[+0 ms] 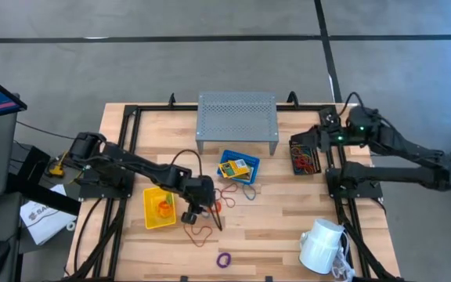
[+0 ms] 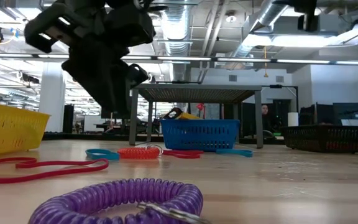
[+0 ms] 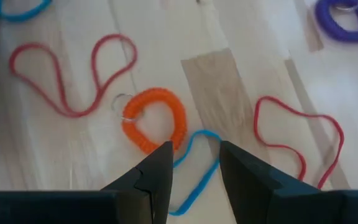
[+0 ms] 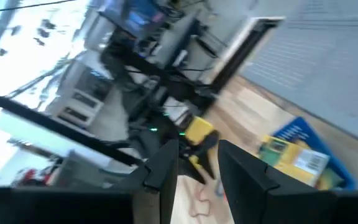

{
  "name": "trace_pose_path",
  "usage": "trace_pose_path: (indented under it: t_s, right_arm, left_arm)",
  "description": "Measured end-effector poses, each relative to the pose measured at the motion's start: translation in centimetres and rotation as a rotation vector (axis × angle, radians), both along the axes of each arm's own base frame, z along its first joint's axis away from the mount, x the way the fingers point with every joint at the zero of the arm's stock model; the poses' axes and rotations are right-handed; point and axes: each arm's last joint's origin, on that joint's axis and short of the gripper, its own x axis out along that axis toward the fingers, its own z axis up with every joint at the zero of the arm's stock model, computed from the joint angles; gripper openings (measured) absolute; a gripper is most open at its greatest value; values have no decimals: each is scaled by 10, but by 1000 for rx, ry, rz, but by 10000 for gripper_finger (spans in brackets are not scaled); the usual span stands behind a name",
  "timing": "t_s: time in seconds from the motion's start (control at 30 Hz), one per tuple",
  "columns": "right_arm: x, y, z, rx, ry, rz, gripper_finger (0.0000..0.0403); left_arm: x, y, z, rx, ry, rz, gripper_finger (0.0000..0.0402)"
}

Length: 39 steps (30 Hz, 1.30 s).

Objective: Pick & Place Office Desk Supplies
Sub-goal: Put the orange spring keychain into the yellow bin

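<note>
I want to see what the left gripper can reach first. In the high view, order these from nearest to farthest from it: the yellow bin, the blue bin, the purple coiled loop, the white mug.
From the left gripper:
1. Yellow plastic bin, on its left.
2. Blue plastic bin, beyond it, in front of the riser.
3. Purple coiled loop, below it near the table's front edge.
4. White mug, far right front.

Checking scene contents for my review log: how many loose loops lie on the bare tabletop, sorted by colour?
Red thin cord loops: 2
Blue thin cord loops: 2
Orange coiled loop: 1
Purple coiled loop: 1
Total: 6
</note>
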Motion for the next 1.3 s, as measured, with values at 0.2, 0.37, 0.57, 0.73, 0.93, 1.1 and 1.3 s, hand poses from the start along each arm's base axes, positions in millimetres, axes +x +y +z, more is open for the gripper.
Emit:
trace_pose_path:
  t_s: [0.2, 0.37, 0.57, 0.73, 0.93, 1.1, 1.3]
  right_arm:
    - [8, 7, -2, -2, 21, 22, 111]
    - [21, 10, -6, -5, 49, 50, 111]
    - [36, 13, -7, -17, 35, 85, 111]
    - [40, 17, -7, -11, 28, 112, 111]
    - [40, 23, -6, 11, 13, 138, 111]
    - [41, 27, -4, 9, -6, 168, 111]
    - [41, 30, -4, 10, -5, 180, 111]
  left_arm:
    - [6, -1, 0, 22, -64, -60, 126]
    - [12, 0, -3, 27, -100, -73, 126]
    - [17, -2, -35, 37, -3, -75, 126]
    - [21, -3, -49, 32, 26, -53, 126]
    - [23, -5, -60, 33, 55, -48, 119]
    - [23, -4, -57, 9, 53, 9, 61]
    - [20, -4, -45, -32, 40, 64, 15]
